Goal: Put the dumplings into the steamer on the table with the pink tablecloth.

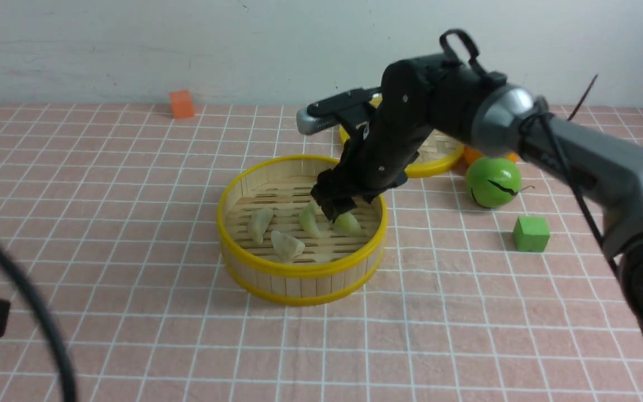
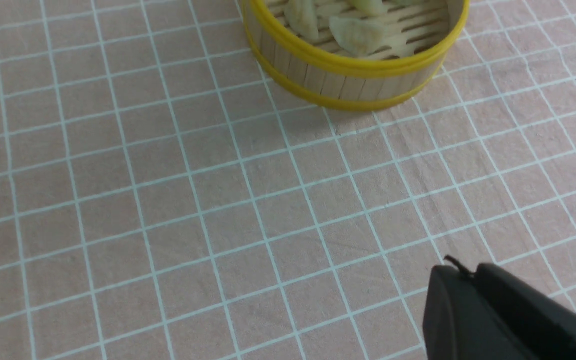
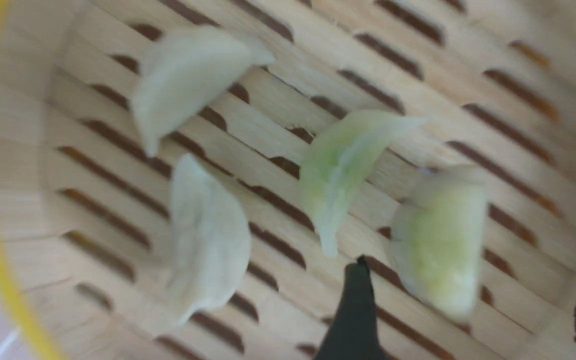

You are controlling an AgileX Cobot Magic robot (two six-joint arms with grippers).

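Dumplings (image 1: 260, 224), all 4, inside steamer (image 1: 301, 272). Right gripper (image 3: 479, 257) released, fingers spread around 1 dumpling there; left gripper (image 2: 463, 272) clenched on nothing, well apart from steamer, on its near left side. Could nudge that dumpling by rising crookedly, or tip steamer by catching its rim.

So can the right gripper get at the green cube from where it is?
Probably yes: the right gripper hangs open over the steamer and looks able to clear its rim; the green cube sits uncovered on the tablecloth.
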